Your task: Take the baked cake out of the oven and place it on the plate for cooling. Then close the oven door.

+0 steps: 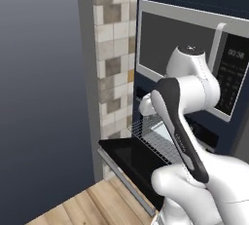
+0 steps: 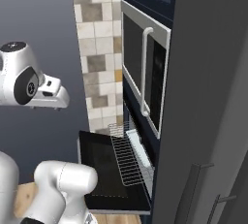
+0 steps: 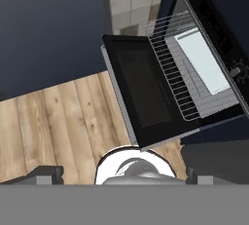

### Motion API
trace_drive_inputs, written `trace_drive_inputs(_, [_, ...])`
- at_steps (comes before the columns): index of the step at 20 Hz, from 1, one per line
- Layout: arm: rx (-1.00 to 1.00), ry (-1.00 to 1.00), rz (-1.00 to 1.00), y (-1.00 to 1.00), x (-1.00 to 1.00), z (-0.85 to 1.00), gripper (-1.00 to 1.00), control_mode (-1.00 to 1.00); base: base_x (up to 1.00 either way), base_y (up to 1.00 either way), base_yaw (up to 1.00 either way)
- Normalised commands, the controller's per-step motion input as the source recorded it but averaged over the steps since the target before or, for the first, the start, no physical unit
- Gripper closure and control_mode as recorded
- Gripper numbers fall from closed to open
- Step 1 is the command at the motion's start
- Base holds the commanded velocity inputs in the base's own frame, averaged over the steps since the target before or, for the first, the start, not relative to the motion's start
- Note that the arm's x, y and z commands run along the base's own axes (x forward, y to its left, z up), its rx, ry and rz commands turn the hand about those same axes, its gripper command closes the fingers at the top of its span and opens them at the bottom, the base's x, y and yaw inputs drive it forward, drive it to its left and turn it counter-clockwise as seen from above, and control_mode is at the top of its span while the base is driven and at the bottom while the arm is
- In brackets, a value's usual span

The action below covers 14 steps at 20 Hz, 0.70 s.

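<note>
Wood floor (image 3: 58,121) beneath open oven door (image 3: 141,92)

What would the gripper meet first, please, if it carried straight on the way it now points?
Probably the open oven door, lying flat under the open gripper in the hand view; depth is unclear, so it might instead reach the wire rack.

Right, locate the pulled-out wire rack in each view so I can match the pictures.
Left base view: wire rack at centre, partly behind the arm.
Right base view: lower centre, over the oven door.
Hand view: upper right, sticking out of the oven.
Shared landmark: the open oven door below the rack.
</note>
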Motion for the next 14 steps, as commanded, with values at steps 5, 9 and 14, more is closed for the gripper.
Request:
trace_drive_inputs(5, [-0.15,0.03,0.0,0.01,0.69,-0.65,-1.0,-1.0,0.0,0.0,0.0])
trace_drive_inputs(9, [-0.17,0.08,0.0,0.03,0.93,-0.82,-1.0,-1.0,0.0,0.0,0.0])
trace_drive_inputs(14, [-0.09,0.14,0.02,0.0,0.66,-0.88,-1.0,-1.0,0.0,0.0,0.0])
